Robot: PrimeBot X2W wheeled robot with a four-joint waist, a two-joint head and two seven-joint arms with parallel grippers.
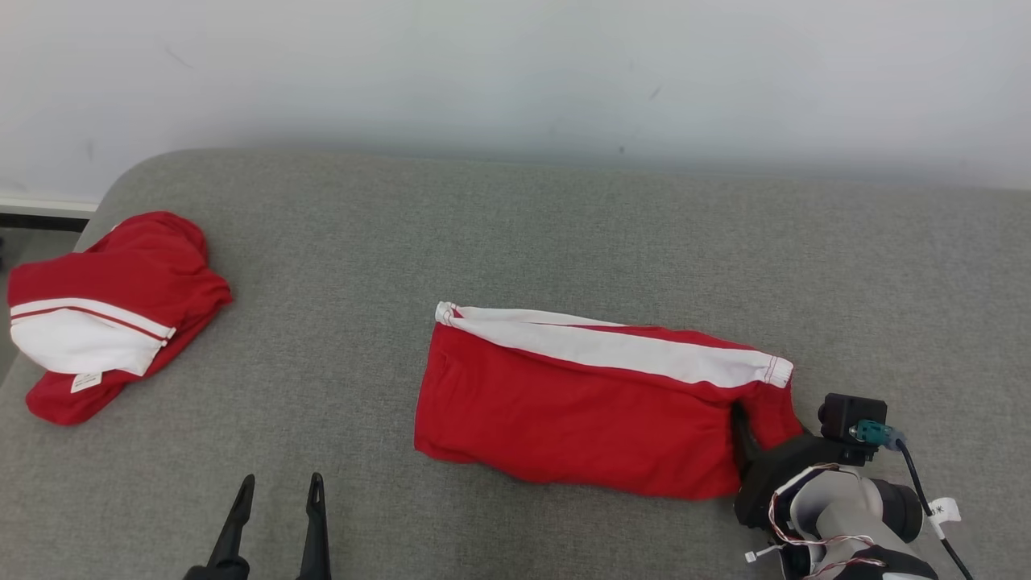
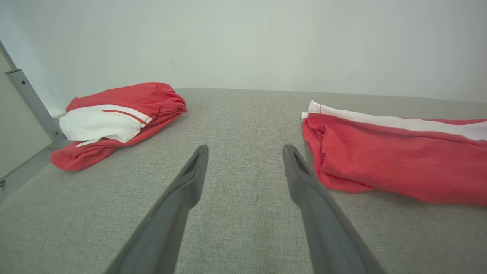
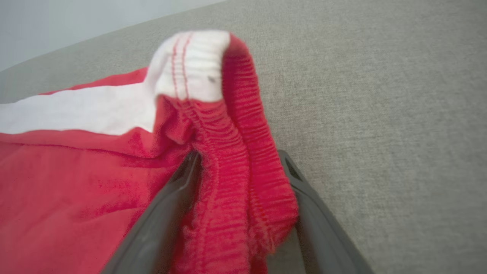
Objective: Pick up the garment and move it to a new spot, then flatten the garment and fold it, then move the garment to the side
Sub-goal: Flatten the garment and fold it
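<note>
The garment (image 1: 580,403), red shorts with a white side stripe, lies folded lengthwise on the grey padded surface (image 1: 515,225), right of centre. My right gripper (image 1: 761,435) is at its right end, open, with the red elastic waistband (image 3: 236,152) bunched between the two fingers (image 3: 171,205). The left gripper (image 1: 282,481) hovers open and holds nothing near the front edge, left of the garment (image 2: 399,163). In the left wrist view its fingers (image 2: 182,190) point at bare fabric.
A second red and white garment (image 1: 113,306) lies crumpled at the surface's far left, near the rounded corner, also in the left wrist view (image 2: 121,118). A pale wall (image 1: 515,72) runs behind. A metal rail (image 2: 30,102) stands past the left edge.
</note>
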